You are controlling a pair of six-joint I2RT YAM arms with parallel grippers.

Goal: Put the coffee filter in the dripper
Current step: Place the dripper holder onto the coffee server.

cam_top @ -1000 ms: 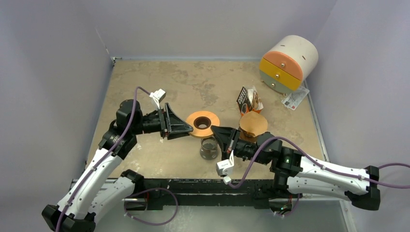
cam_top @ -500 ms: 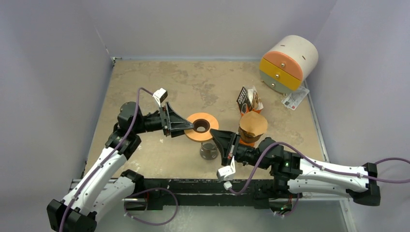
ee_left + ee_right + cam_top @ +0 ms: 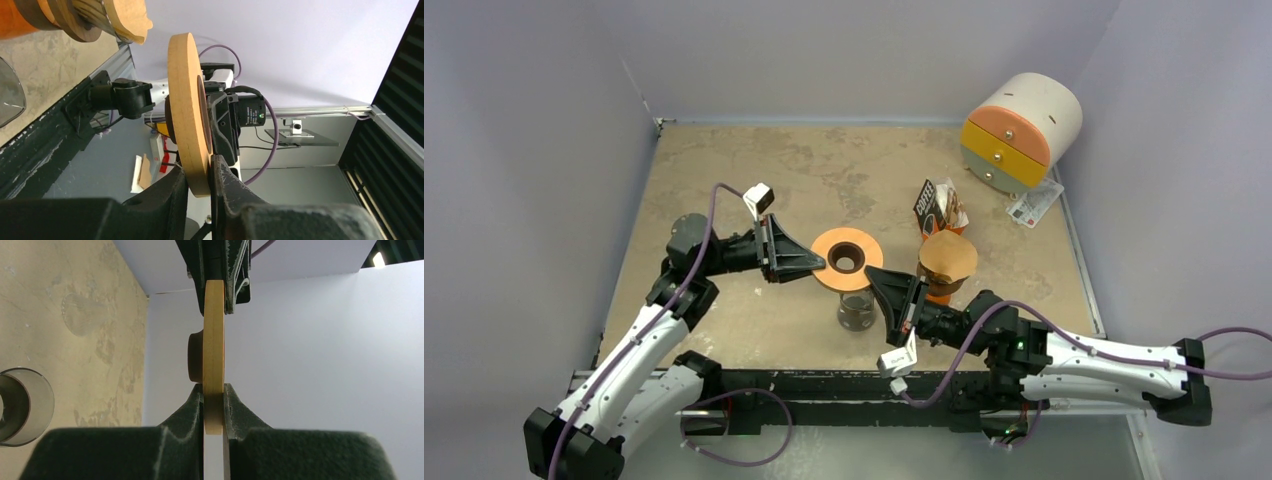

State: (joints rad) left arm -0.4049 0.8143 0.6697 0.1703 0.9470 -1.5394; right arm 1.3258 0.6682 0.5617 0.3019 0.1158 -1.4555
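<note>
A flat orange-tan wooden ring (image 3: 847,259) with a dark centre hangs level above a glass carafe (image 3: 856,310). My left gripper (image 3: 820,264) is shut on its left rim and my right gripper (image 3: 876,280) on its near right rim. The left wrist view shows the ring (image 3: 186,100) edge-on, pinched in the left gripper (image 3: 199,172). The right wrist view shows the ring (image 3: 214,340) pinched in the right gripper (image 3: 214,395). A tan paper filter (image 3: 948,254) sits on an orange dripper body right of the ring, also seen in the left wrist view (image 3: 125,20).
A dark coffee-filter packet (image 3: 937,207) lies behind the dripper. A round drawer unit (image 3: 1021,130) with orange and yellow fronts and a paper label (image 3: 1034,205) are at the back right. The carafe also shows in the right wrist view (image 3: 22,405).
My left gripper has closed on the ring's left rim. The ring has stayed in about the same place. My right arm has swung a little towards the front, still on the ring.
</note>
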